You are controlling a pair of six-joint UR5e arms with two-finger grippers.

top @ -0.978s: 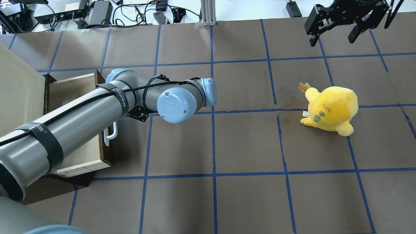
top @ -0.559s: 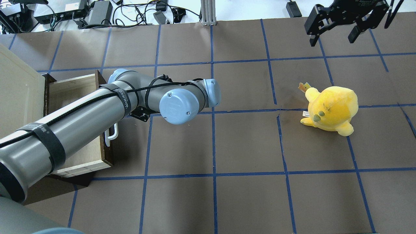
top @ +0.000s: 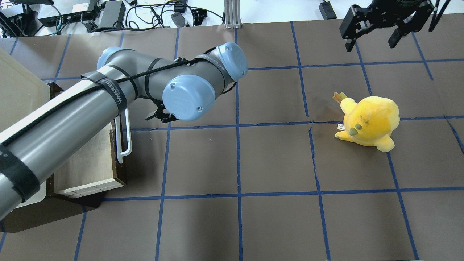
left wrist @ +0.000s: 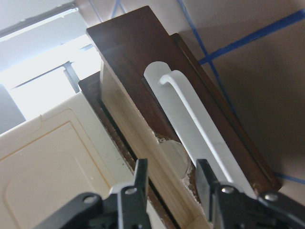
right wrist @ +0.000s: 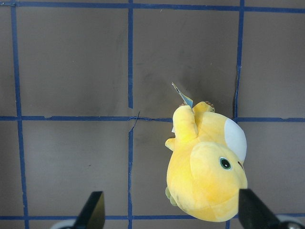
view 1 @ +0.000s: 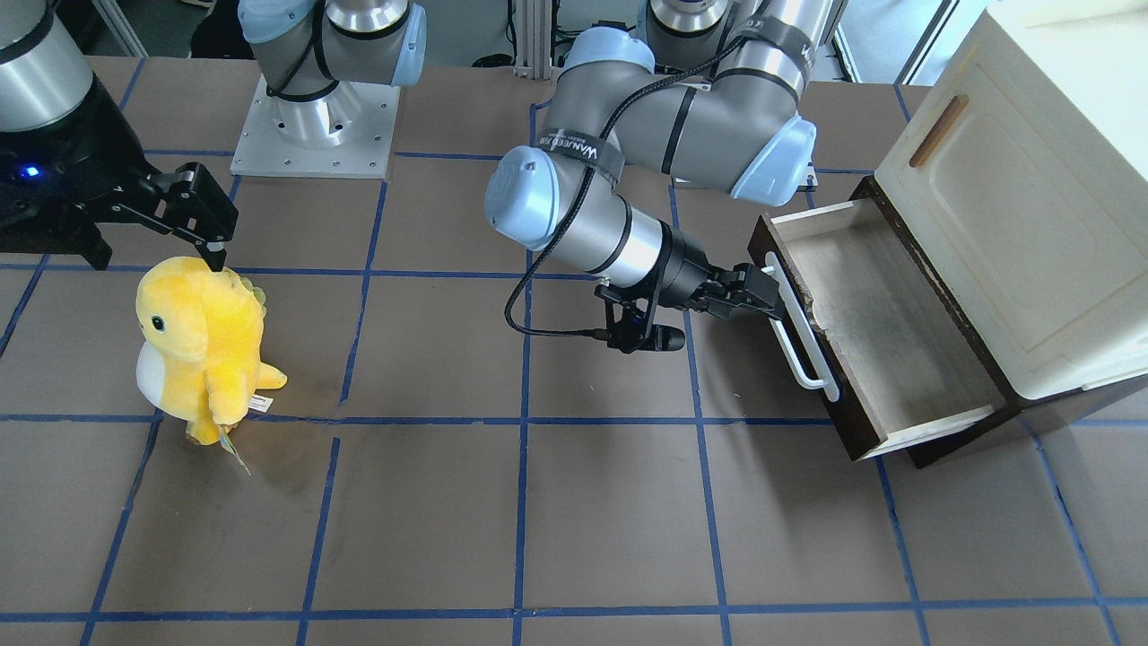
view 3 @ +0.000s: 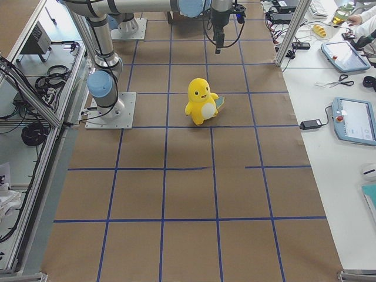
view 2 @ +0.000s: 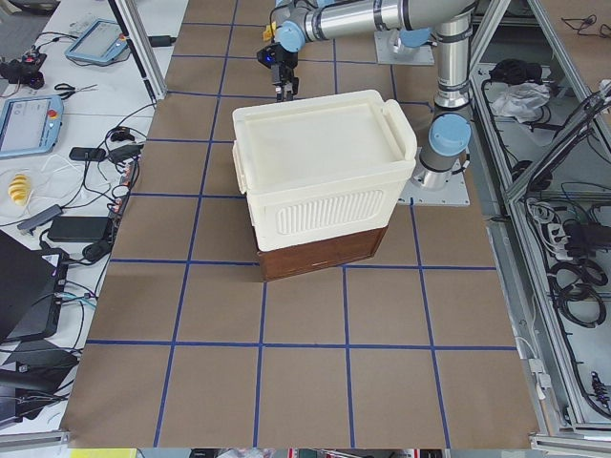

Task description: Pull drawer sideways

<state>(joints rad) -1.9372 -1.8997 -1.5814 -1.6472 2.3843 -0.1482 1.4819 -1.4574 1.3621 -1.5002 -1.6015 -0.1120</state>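
Observation:
The drawer (view 1: 888, 332) stands pulled out of the cabinet, showing its dark brown front, pale wood inside and long white bar handle (view 1: 801, 345). My left gripper (view 1: 773, 294) is at the robot-side end of the drawer front. In the left wrist view its fingers (left wrist: 141, 179) stand partly apart, one on each side of the front's top edge (left wrist: 143, 52), next to the handle (left wrist: 190, 109). I see no firm clamp. In the overhead view my left arm hides that gripper. My right gripper (top: 372, 42) is open and empty, high at the far right.
The cream-white cabinet (view 1: 1004, 224) with a small brown handle sits over the drawer at the table's left end. A yellow plush toy (top: 369, 117) stands on the right half of the table, below the right gripper, and also shows in the right wrist view (right wrist: 205, 176). Blue tape lines cross the brown table.
My left arm's elbow and wrist have swung toward the far side of the table, uncovering more of the white handle. The drawer has not moved. The right arm has not moved.

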